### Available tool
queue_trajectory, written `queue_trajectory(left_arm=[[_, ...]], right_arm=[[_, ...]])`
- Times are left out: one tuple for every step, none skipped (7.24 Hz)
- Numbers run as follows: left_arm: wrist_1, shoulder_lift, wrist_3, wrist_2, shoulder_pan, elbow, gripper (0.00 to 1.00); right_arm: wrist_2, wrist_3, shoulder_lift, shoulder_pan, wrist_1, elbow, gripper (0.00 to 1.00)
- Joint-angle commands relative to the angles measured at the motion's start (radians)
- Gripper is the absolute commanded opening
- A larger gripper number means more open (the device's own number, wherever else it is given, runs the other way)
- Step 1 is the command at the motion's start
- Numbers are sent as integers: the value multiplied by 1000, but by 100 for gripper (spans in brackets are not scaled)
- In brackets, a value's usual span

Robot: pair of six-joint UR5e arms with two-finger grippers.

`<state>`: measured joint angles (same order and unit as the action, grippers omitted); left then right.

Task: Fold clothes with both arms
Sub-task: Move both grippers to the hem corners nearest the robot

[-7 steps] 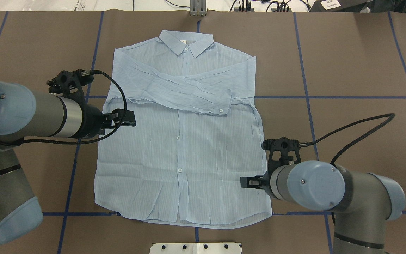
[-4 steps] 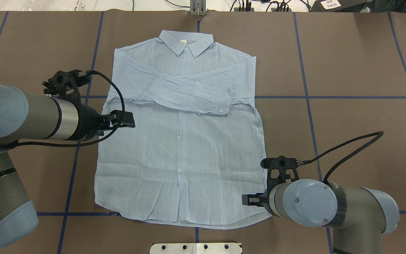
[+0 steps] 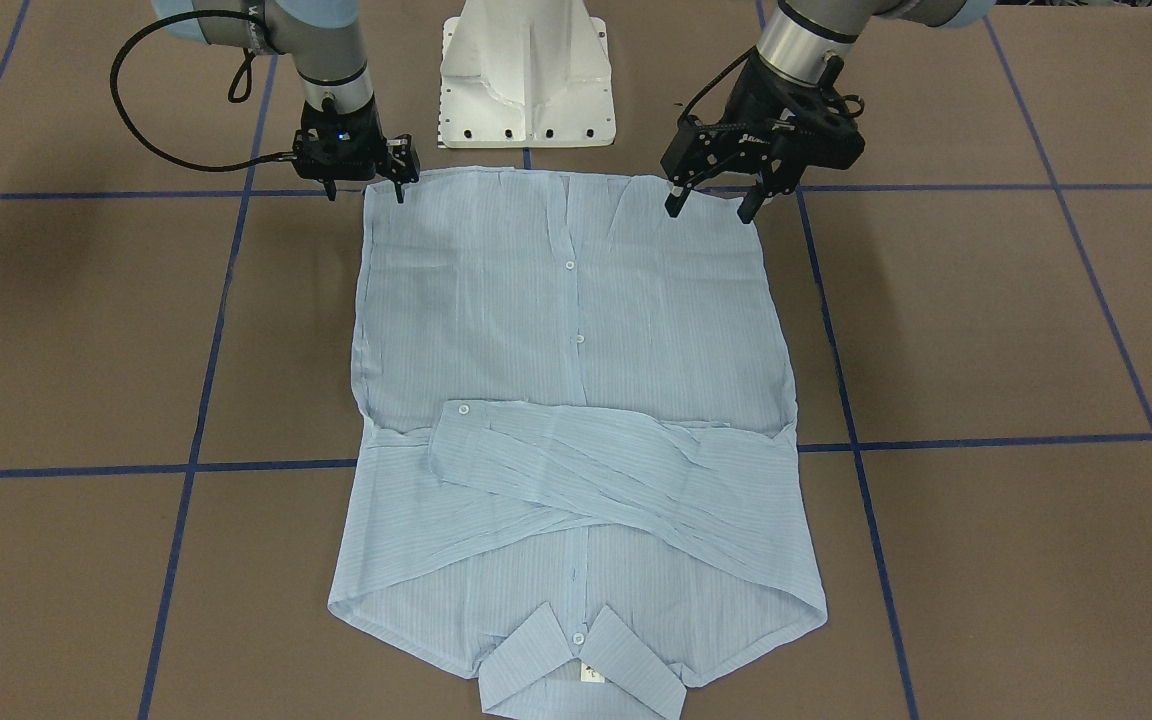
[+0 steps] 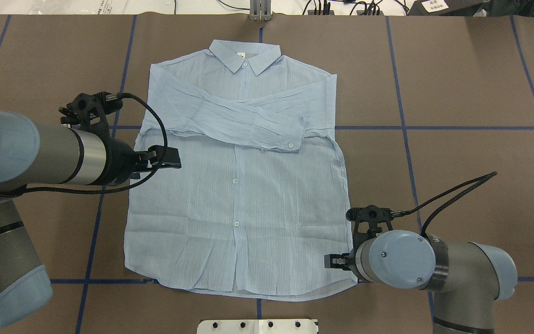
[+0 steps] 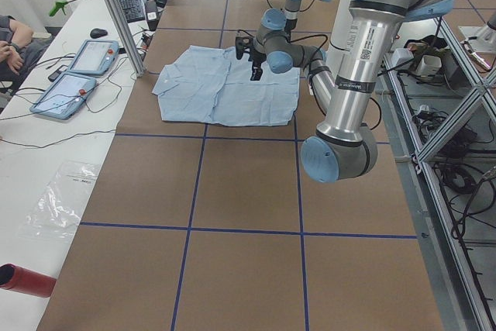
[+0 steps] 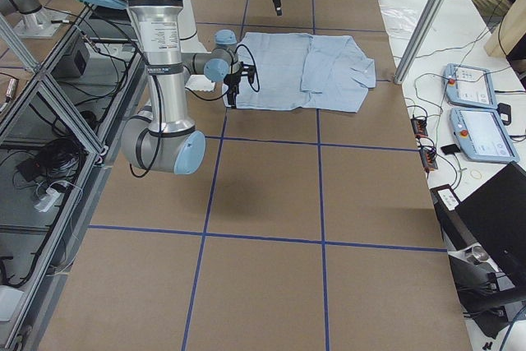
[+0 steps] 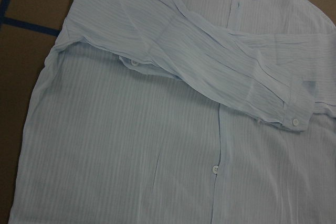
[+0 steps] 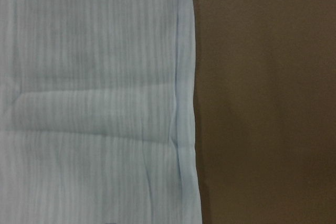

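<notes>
Shirt [image 4: 237,195] lay flat and buttoned on the brown table [image 4: 457,93], collar [image 4: 244,54] away from me, sleeves [image 4: 244,118] crossed over its chest, so I judged only the hem-to-collar fold remained. My right claw [image 3: 366,196] hung low with fingers apart beside the hem corner [image 4: 348,280], placed to pinch it; my left claw [image 3: 707,215] hovered higher, likewise spread, over the opposite side edge.

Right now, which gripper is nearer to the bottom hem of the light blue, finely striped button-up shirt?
Right. The right gripper is low, at the corner of the bottom hem on its side. The left gripper hangs higher, open, above the other side edge of the shirt.
</notes>
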<state>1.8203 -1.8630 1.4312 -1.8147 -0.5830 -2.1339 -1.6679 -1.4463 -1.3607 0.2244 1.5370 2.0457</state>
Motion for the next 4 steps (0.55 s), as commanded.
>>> queue_trajectory(left_arm=[[1,-4,0,0,0,0,98],[1,-5,0,2,0,0,98],[1,-5,0,2,0,-1,98],[1,-5,0,3,0,-1,98]], right_arm=[[-38,0,0,24,0,-30,81],[-38,0,2,23,0,-32,77],[-39,0,3,23,0,-33,76],[-41,0,6,23,0,-39,74]])
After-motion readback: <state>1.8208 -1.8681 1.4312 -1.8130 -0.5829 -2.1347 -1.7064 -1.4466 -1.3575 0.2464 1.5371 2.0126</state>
